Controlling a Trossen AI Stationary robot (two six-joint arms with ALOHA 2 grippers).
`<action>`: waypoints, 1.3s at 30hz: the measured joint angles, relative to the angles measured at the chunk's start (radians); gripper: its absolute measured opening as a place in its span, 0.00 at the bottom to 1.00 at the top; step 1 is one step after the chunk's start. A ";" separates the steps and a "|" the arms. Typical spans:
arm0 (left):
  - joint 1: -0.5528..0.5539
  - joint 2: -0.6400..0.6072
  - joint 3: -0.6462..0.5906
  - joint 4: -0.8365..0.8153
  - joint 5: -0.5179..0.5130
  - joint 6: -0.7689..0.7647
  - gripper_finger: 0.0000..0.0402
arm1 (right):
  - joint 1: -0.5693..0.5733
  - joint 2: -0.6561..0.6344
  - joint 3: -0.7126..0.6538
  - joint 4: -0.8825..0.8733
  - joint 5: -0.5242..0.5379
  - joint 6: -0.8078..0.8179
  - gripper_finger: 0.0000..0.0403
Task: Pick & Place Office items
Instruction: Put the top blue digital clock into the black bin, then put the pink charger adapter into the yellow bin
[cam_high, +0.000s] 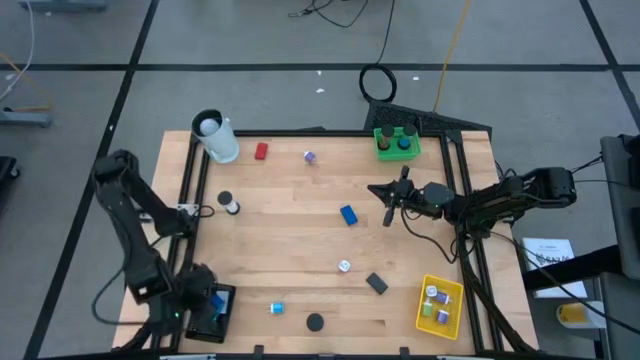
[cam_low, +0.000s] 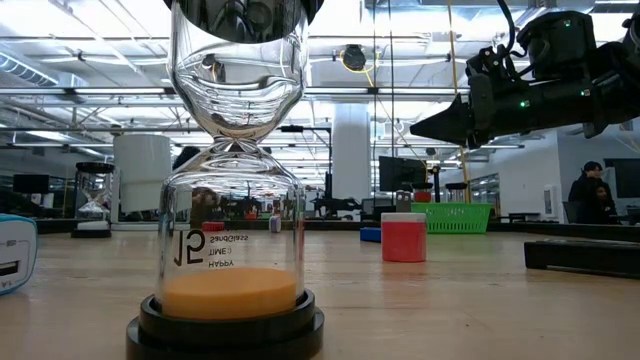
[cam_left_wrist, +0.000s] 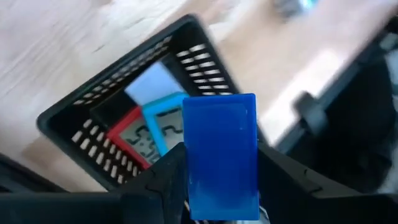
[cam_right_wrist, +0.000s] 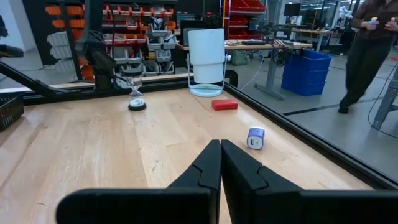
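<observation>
My left gripper (cam_high: 207, 302) is at the table's near left corner, over the black mesh tray (cam_left_wrist: 93, 102), shut on a blue rectangular block (cam_left_wrist: 221, 149). A red piece (cam_left_wrist: 134, 134) and a teal piece (cam_left_wrist: 165, 118) with display faces lie in that tray. My right gripper (cam_high: 388, 194) is shut and touches nothing, raised above the table's right middle (cam_low: 440, 125). A blue block (cam_high: 348, 214), red block (cam_high: 261, 151), purple-white USB charger, small white piece (cam_high: 344, 266), black block (cam_high: 376, 283) and teal piece (cam_high: 277, 308) lie flat on the table. My left gripper pinches the blue block between its two fingers (cam_left_wrist: 163, 177), which sit on the block's two long sides at its lower half (cam_left_wrist: 217, 193). The block stands out past the fingertips, lifted clear above the black tray's opening.
A white cup (cam_high: 215, 136) lies at the far left, and an hourglass (cam_high: 228, 203) stands left of centre, close before the low camera (cam_low: 235, 200). The green tray (cam_high: 397, 143) is at the far edge and the yellow tray (cam_high: 440, 305) at the near right; both hold pieces. A person (cam_right_wrist: 364, 56) walks beyond the table.
</observation>
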 joint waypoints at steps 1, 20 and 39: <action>-0.003 0.021 0.000 -0.006 0.009 -0.026 0.42 | 0.000 0.000 0.000 0.000 0.000 0.000 0.01; 0.013 0.128 0.000 -0.087 0.130 -0.209 0.49 | 0.000 0.000 0.000 0.000 0.000 0.000 0.01; 0.205 0.072 -0.002 -0.057 -0.275 0.468 0.50 | 0.000 0.000 0.000 0.000 0.000 0.000 0.01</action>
